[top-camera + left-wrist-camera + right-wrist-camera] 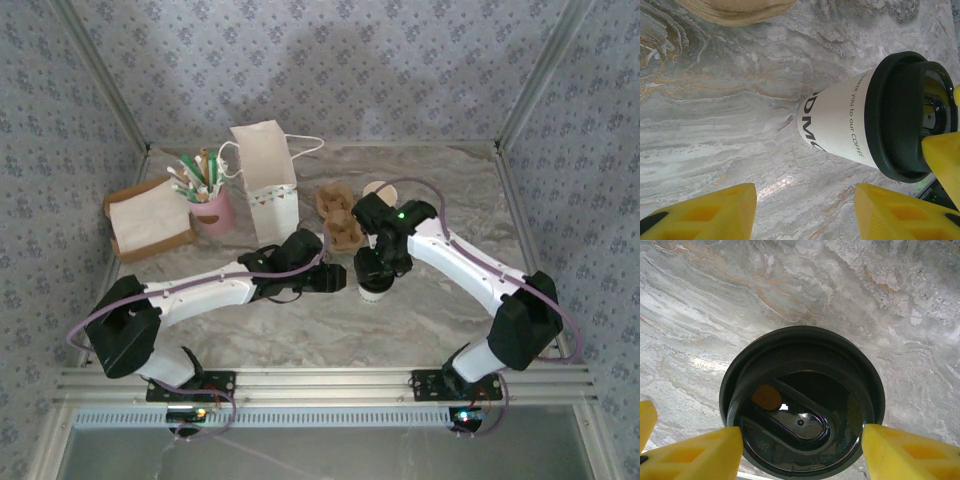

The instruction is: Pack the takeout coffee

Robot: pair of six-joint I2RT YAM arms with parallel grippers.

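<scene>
Cup (pixel 373 291): stands mid-table (pixel 430 335), nearer than the carrier (pixel 340 216); long axis vertical, black lid (pixel 802 402) facing up.
Right gripper (pixel 802 432): directly above, fingers flanking the lid rim and seemingly touching; I cannot tell if it is clamped.
Left gripper (pixel 805 212): just left of the cup, half open, empty.
Doing it well: squeeze lightly, lift straight, keep level toward the bag (pixel 265 180), at the back, a little left.

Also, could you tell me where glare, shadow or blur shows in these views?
Top external: sharp, evenly lit, soft shadows on the table. Left wrist: the takeout coffee is crisp; a small glare patch on the marble beside it. Right wrist: its black lid carries a white glint and an orange reflection.
</scene>
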